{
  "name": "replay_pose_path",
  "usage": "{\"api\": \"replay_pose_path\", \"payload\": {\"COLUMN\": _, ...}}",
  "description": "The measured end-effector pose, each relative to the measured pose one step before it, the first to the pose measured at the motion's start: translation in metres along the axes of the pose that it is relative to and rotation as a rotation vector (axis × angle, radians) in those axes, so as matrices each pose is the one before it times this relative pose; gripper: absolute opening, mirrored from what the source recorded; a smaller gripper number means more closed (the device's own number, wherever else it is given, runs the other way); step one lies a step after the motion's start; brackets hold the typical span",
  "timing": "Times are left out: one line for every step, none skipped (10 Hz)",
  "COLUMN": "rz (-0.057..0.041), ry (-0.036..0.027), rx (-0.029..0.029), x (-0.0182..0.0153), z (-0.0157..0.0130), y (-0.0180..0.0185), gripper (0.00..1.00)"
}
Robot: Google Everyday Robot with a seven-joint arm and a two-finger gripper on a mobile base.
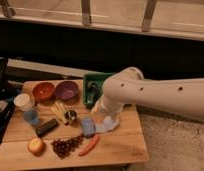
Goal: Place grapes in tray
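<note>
White robot arm (155, 92) reaches in from right, covering most of the shallow bright green plastic tray (90, 78), far centre. Bunch of dark reddish-purple grapes (65, 146) sits at near edge, just left of long red chili pepper (89, 145). Gripper (101, 111) probably at arm's tip, mid-table; I can't tell its state.

We see our arm (155, 95) as a thick, smooth tube in an off-white casing, rounded like a bent pipe, with a bulging joint where two segments meet. Three small dark round marks, holes or screws, are spaced along its side. The casing narrows towards the end effector (99, 110), which is well above the middle of the wooden worktop (120, 144); we cannot make out its details.
</note>
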Motion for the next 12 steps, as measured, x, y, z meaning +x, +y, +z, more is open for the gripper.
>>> {"api": "replay_pose_path", "payload": {"rz": -0.05629, "ry": 0.00828, "rx": 0.01136, "x": 0.01518, "z": 0.00585, "y": 0.01595, "gripper": 0.66}}
{"api": "replay_pose_path", "payload": {"rz": -0.02947, "ry": 0.00526, "rx": 0.00758, "x": 0.00874, "z": 0.00311, "y": 0.00780, "gripper": 0.66}}
{"api": "replay_pose_path", "payload": {"rz": -0.00045, "ry": -0.00343, "rx": 0.00248, "x": -0.00114, "z": -0.00024, "y": -0.00175, "gripper": 0.66}}
{"api": "replay_pose_path", "payload": {"rz": 0.00194, "ry": -0.00055, "rx": 0.00059, "x": -0.00034, "z": -0.00007, "y": -0.00100, "gripper": 0.66}}
{"api": "replay_pose_path", "payload": {"rz": -0.00412, "ry": 0.00120, "rx": -0.00112, "x": 0.00047, "z": 0.00035, "y": 0.00203, "gripper": 0.66}}
{"api": "replay_pose_path", "payload": {"rz": 0.00235, "ry": 0.00088, "rx": 0.00087, "x": 0.00011, "z": 0.00002, "y": -0.00020, "gripper": 0.66}}
{"api": "replay_pose_path", "payload": {"rz": 0.00346, "ry": 0.00272, "rx": 0.00536, "x": 0.00026, "z": 0.00042, "y": -0.00071, "gripper": 0.66}}
{"api": "replay_pose_path", "payload": {"rz": -0.00756, "ry": 0.00310, "rx": 0.01301, "x": 0.00088, "z": 0.00374, "y": 0.00306, "gripper": 0.66}}
{"api": "replay_pose_path", "payload": {"rz": -0.01069, "ry": 0.01198, "rx": 0.00886, "x": 0.00191, "z": 0.01066, "y": 0.00839, "gripper": 0.66}}
{"api": "replay_pose_path", "payload": {"rz": -0.01500, "ry": 0.01752, "rx": 0.00446, "x": 0.00178, "z": 0.01854, "y": 0.01201, "gripper": 0.66}}
{"api": "replay_pose_path", "payload": {"rz": -0.01024, "ry": 0.01525, "rx": -0.00054, "x": 0.00153, "z": 0.01384, "y": 0.00856, "gripper": 0.66}}
{"api": "replay_pose_path", "payload": {"rz": -0.02056, "ry": 0.02901, "rx": -0.00968, "x": 0.00262, "z": 0.02048, "y": 0.01669, "gripper": 0.66}}
